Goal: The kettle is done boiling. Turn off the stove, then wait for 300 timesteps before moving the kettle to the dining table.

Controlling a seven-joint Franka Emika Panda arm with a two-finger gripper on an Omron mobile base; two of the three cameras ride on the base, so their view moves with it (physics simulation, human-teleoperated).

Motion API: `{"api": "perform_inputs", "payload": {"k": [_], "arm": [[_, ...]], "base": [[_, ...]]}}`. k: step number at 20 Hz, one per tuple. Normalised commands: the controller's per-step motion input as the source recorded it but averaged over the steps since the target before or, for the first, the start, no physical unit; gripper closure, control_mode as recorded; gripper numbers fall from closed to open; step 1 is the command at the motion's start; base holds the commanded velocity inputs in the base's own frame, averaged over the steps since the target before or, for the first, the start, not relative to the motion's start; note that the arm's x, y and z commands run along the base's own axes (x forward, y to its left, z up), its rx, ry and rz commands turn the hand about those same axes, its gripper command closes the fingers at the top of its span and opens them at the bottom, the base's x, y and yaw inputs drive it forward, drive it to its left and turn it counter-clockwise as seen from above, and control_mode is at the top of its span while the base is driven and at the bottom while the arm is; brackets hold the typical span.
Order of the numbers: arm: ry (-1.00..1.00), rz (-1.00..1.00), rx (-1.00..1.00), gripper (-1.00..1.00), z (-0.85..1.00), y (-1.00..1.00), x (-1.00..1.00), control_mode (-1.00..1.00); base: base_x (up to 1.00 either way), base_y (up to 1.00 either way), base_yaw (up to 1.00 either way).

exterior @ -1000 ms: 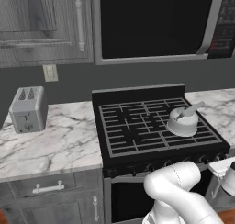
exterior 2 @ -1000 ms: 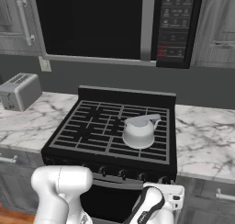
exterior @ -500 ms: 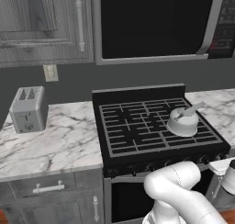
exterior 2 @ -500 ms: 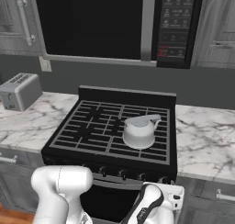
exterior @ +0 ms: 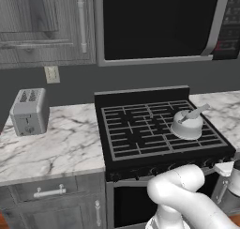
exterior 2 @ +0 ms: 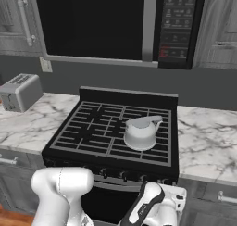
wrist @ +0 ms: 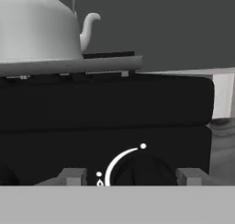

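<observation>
— Kettle (exterior 2: 140,132) position?
— It sits on the grates over the right side of the stove (exterior: 140,129), spout (wrist: 89,25) curling up in the hand view, handle slanted on top.
— And the gripper (wrist: 131,176)?
— Low at the range's front panel, right end. The finger tips (wrist: 72,176) stand apart on either side of a dark knob (wrist: 142,170), with a white arc marking beside it. Whether the pads touch the knob, I cannot tell.
— Anything else nearby?
— A toaster (exterior: 29,111) on the marble counter (exterior: 56,143) left of the range, and a black microwave (exterior 2: 115,23) above.
</observation>
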Motion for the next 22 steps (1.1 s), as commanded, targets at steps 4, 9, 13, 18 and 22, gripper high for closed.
{"api": "perform_inputs", "payload": {"k": [4, 9, 13, 18, 22], "arm": [[0.00, 0.00, 0.12, -1.00, 0.00, -0.06, -0.33, -1.00], [-0.03, 0.00, 0.08, -1.00, 0.00, 0.00, -0.46, -1.00], [-0.09, 0.00, 0.04, -1.00, 0.03, 0.00, -0.51, -1.00], [-0.04, 0.00, -0.01, -1.00, 0.00, 0.00, -0.22, -1.00], [-0.01, 0.00, 0.00, -1.00, 0.00, -0.01, -0.11, -1.00]], "base": [[0.00, 0.00, 0.00], [0.00, 0.00, 0.00], [0.00, 0.00, 0.00], [0.00, 0.00, 0.00], [0.00, 0.00, 0.00]]}}
